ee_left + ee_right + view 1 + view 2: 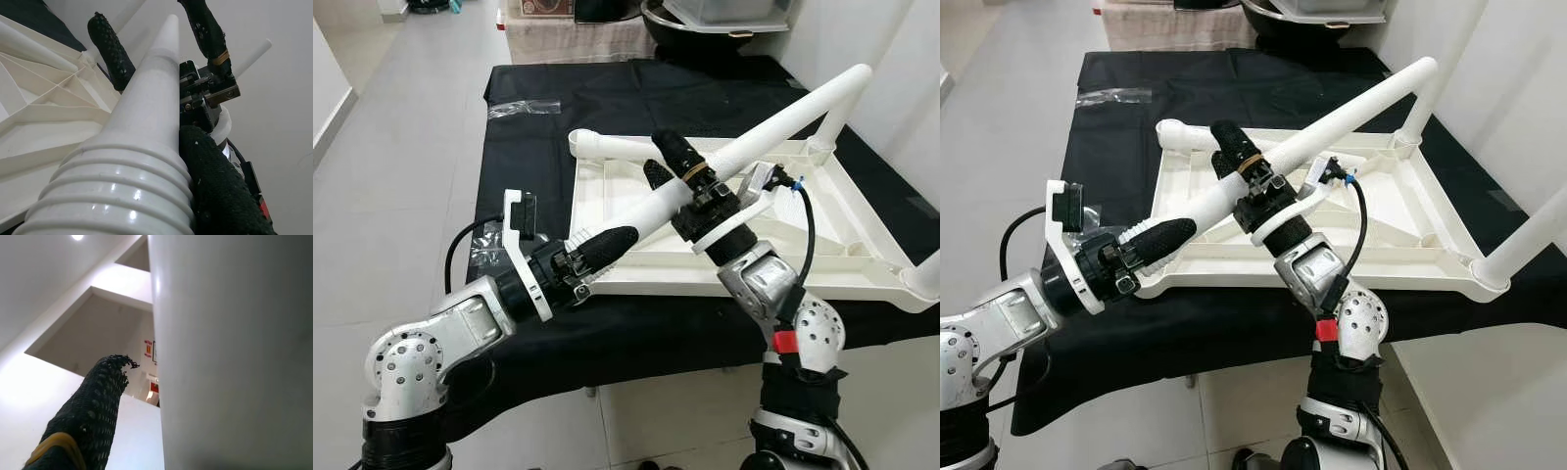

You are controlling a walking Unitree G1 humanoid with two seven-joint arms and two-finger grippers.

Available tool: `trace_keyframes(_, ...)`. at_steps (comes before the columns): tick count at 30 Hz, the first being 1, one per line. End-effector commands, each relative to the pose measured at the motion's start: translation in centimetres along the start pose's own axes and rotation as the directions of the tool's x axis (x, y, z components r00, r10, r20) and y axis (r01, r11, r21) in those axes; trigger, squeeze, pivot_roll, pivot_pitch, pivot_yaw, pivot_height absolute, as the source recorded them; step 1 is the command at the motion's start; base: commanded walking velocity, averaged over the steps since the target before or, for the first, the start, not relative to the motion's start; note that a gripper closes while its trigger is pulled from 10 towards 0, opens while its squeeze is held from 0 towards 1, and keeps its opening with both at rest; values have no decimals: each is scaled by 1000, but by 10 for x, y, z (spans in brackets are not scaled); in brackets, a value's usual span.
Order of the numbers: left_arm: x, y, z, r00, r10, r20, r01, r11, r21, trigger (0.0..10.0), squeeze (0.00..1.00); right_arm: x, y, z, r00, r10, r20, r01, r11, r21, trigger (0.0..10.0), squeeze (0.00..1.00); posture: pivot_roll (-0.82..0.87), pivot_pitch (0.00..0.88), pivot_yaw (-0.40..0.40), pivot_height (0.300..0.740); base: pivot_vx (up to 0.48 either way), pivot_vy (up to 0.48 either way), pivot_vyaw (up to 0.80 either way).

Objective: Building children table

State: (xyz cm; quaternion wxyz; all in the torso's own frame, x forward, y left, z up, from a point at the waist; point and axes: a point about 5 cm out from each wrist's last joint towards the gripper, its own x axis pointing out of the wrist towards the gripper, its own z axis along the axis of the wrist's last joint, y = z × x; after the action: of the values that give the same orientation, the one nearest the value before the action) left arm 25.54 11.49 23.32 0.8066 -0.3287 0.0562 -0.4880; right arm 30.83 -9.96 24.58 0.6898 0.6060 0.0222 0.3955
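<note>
Upturned white tabletop [822,220] lying on a black cloth [538,127] on a table, with legs already standing at its far and near right corners. Loose leg [754,137] held slanting above it: left gripper [607,250] jaws clenched on the threaded lower end, right gripper [671,162] jaws open around the middle.

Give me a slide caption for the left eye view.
The left gripper holds a white table leg above the upturned tabletop, the right one open around it.
</note>
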Motion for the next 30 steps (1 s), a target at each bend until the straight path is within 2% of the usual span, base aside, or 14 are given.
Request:
trace_keyframes(1,6,-3,-19,992,-19,-121,16,999,-29,10000,0,7,15,-14,993,81,-83,-82,997,-1,10000,0,65,127,-83,740,0,0,0)
trace_keyframes(14,7,-6,-26,987,-42,-157,35,998,-43,10000,0,7,15,-22,990,76,-118,-77,997,2,10000,0,65,129,-79,740,0,0,0)
trace_keyframes(15,8,-6,-26,986,-45,-161,39,998,-44,10000,0,7,15,-22,990,77,-120,-78,997,1,0,0,64,131,-78,740,0,0,0)
trace_keyframes(30,6,-5,-27,981,-49,-187,41,998,-46,10000,0,6,14,-24,990,72,-123,-74,997,-9,0,0,65,140,-74,740,0,0,0)
